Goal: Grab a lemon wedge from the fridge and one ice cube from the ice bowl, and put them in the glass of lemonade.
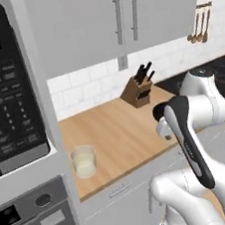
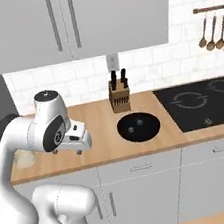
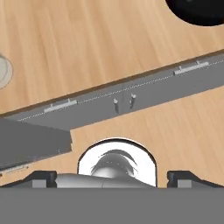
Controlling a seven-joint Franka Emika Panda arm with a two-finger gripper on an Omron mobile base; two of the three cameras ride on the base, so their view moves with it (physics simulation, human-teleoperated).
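Note:
The glass of lemonade (image 1: pixel 84 161) stands on the wooden counter (image 1: pixel 116 129) near its front left corner; its rim also shows in the hand view (image 3: pixel 3 70), and the arm half hides it in the right base view (image 2: pixel 23 158). The ice bowl (image 2: pixel 138 126), black and round, sits on the counter in front of the knife block and holds two ice cubes (image 2: pixel 131 129); its edge (image 3: pixel 197 11) is at the top right of the hand view. My gripper (image 2: pixel 67 151) hangs short of the counter's front edge, sideways between glass and bowl, pointing down, open and empty (image 3: pixel 113 178). The fridge and lemon wedge are out of view.
A knife block (image 1: pixel 139 89) stands against the tiled back wall. A black cooktop (image 2: pixel 203 102) lies to the right, with utensils (image 2: pixel 214 31) hanging above. A microwave (image 1: pixel 6 93) and wall oven (image 1: pixel 33 220) rise left of the glass. Grey drawers (image 3: pixel 131 94) run below the counter.

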